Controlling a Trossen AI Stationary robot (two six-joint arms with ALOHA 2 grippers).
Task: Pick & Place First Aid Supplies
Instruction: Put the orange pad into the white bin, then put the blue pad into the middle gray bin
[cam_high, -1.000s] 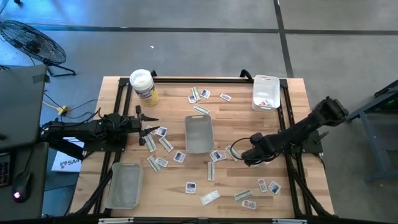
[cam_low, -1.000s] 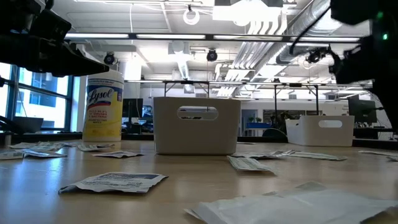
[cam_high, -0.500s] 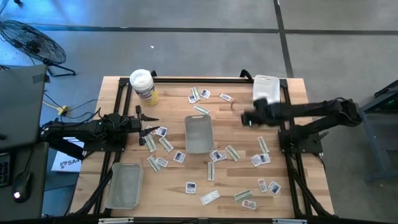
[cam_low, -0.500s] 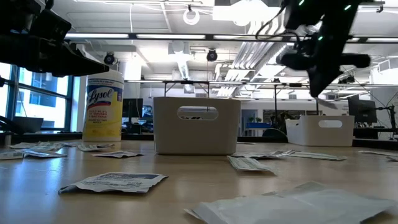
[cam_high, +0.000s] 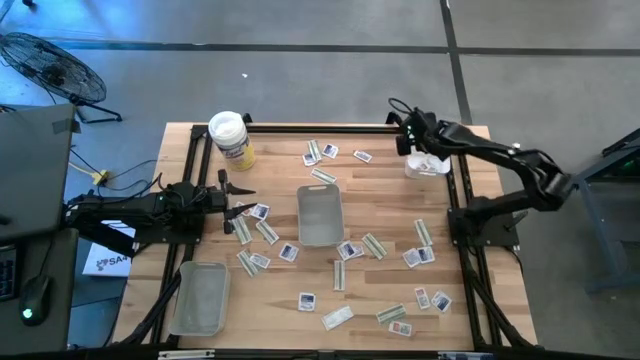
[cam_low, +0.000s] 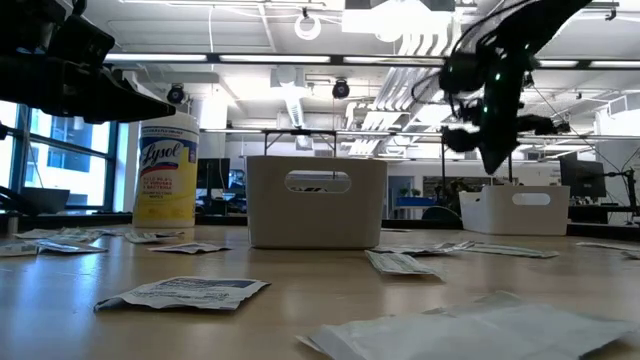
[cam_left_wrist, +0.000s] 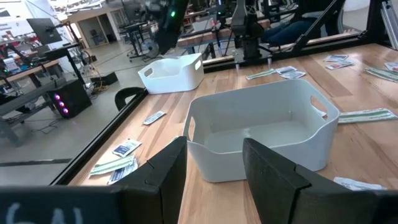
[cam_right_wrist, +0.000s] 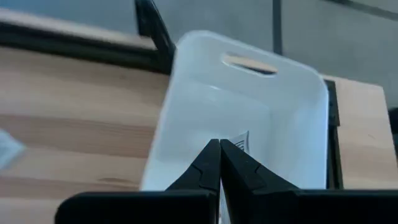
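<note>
I have the right gripper (cam_high: 404, 136) over the white bin (cam_high: 432, 163) at the table's (cam_high: 380, 300) far right corner, jaws pressed together (a thin white packet pinched between them). The left gripper (cam_high: 243, 209) waits near the left edge, jaws spread.

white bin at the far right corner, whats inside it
At least one white printed packet lies on the floor of the bin. The shut right claw over it covers part of the floor, so more may be hidden.
</note>
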